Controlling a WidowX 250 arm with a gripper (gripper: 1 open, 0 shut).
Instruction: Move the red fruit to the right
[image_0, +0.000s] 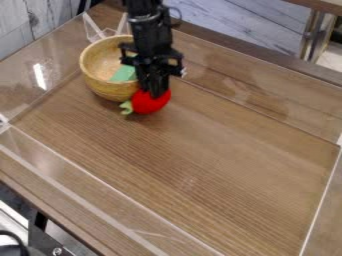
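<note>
The red fruit (151, 100) is a small round bright red toy with a green leafy stem on its left side. It hangs just above the wooden table, to the right of the wooden bowl (96, 72). My gripper (155, 90) points straight down from the black arm and is shut on the top of the red fruit. The fingertips are partly hidden against the fruit.
The wooden bowl holds a flat green piece (124, 73). A clear low wall (40, 75) runs around the table. Wooden table surface (227, 150) stretches to the right and front of the fruit.
</note>
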